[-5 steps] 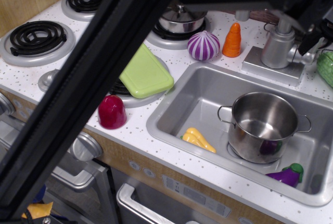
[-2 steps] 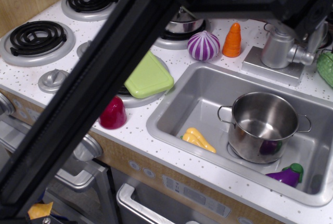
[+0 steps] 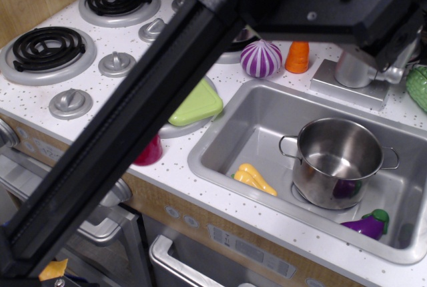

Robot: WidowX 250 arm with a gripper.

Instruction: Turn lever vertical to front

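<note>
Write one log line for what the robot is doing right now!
arm: black, over shiny cylindrical faucet body | fingers: hidden | short silver-grey lever: stands upright, not yet turned | steel pot: in sink

The black robot arm swung rightward across the view, uncovering the stove knobs and hiding the lidded pot. Its head dropped over the faucet body, covering more of it.
</note>
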